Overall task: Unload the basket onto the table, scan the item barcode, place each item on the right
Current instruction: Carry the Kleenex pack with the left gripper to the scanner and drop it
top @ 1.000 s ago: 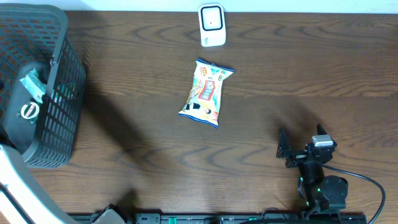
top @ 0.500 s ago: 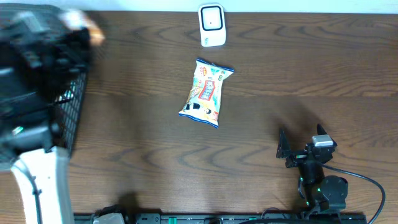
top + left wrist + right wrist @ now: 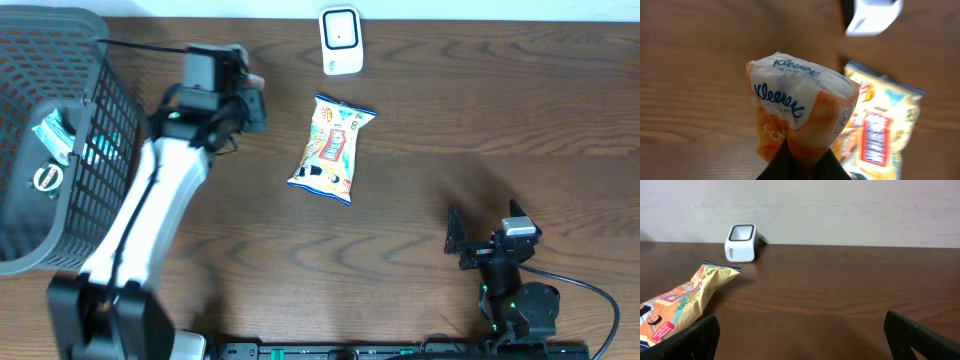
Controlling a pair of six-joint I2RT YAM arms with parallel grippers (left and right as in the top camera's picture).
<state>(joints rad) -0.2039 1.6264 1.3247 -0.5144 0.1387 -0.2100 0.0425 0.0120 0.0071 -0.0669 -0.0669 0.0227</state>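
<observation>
From overhead, your left gripper [image 3: 255, 98] has just swung out of the basket [image 3: 60, 30]. Half a second ago it was a blur above the rim; a second ago the arm was barely in frame. Now it hangs over open table [image 3: 450, 120], between the basket and the snack bag [image 3: 332, 150], with the scanner [image 3: 341, 40] up and to its right. What it carries is hard to make out from here. The snack bag, scanner and right gripper [image 3: 485, 235] sit exactly as they did in both earlier frames.

In the left wrist view, the fingers are pinched tight on the lower end of a Kleenex pack [image 3: 800, 115], which stands up in front of the lens. The snack bag lies beyond it on the right, and the scanner is cut off by the top edge. No barcode shows on this face.

In the right wrist view, your right jaws stand wide and empty, low at the near edge, facing the scanner's window across bare wood.

The pickup looks done. What remains is carrying the pack to the scanner and turning its code towards the window.
</observation>
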